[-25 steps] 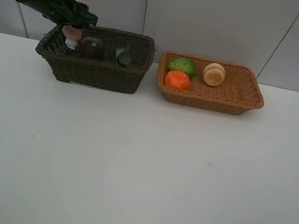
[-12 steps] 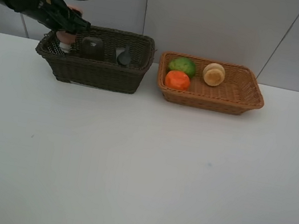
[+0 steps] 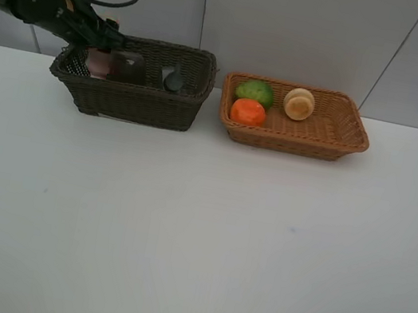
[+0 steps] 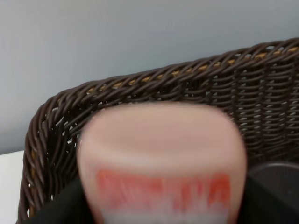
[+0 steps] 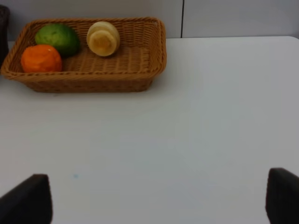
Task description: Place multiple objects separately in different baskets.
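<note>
My left gripper (image 3: 103, 47) reaches into the left end of the dark brown basket (image 3: 134, 101) and is shut on the pink bottle (image 3: 96, 62). In the left wrist view the bottle (image 4: 161, 158) fills the frame, blurred, with the basket's wall (image 4: 261, 93) behind it. The mauve cup (image 3: 130, 68) and the dark green black-capped bottle (image 3: 174, 80) lie in the same basket. The light basket (image 3: 341, 143) holds the green fruit (image 3: 254, 92), the orange (image 3: 248, 111) and a pale tan round fruit (image 3: 299, 103). My right gripper (image 5: 154, 200) is open and empty over the table.
The two baskets stand side by side at the back of the white table (image 3: 195, 235), close to the grey wall. The right wrist view shows the light basket (image 5: 140, 79) ahead, with the green fruit (image 5: 57, 39), the orange (image 5: 41, 58) and the pale fruit (image 5: 103, 38).
My left gripper has lowered the pink bottle from above the dark basket's left rim down into the basket. Nothing else has moved.
</note>
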